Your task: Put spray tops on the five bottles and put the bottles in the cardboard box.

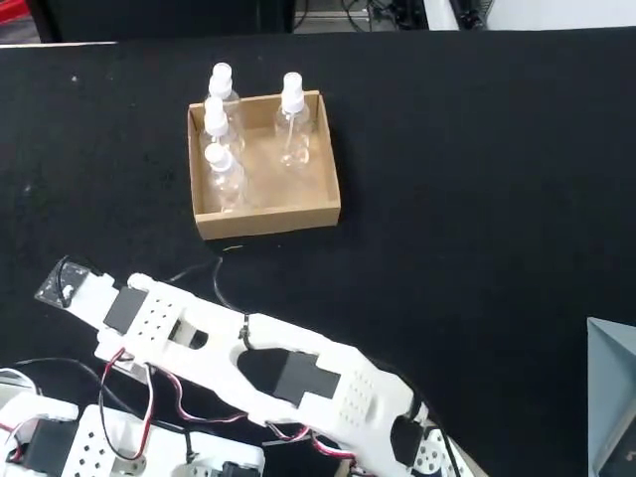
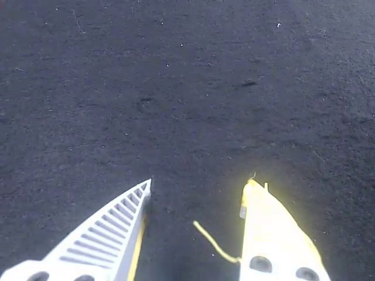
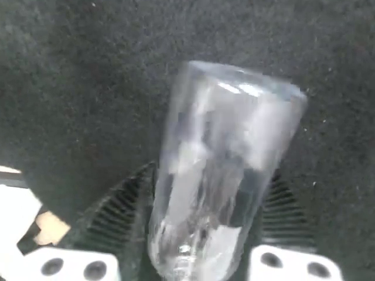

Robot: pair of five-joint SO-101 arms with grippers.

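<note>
The cardboard box (image 1: 268, 217) stands on the black cloth at the back, left of centre. Several clear bottles with white spray tops stand upright in it: one at the back right (image 1: 292, 119), the others along its left wall (image 1: 224, 169). My right gripper (image 3: 205, 181) is closing on another clear bottle (image 3: 228, 134), whose body lies between the black fingers (image 3: 126, 202) just above the cloth. Its neck end is hidden. In the high view a white arm stretches from the lower right to a gripper (image 1: 62, 283) at the near left. My left gripper (image 2: 199, 186) is open over bare cloth.
A grey container corner (image 1: 611, 397) shows at the right edge. White arm bases and red and black cables (image 1: 149, 407) crowd the near left. Black cloth covers the table between the box and the arms and to the right of the box.
</note>
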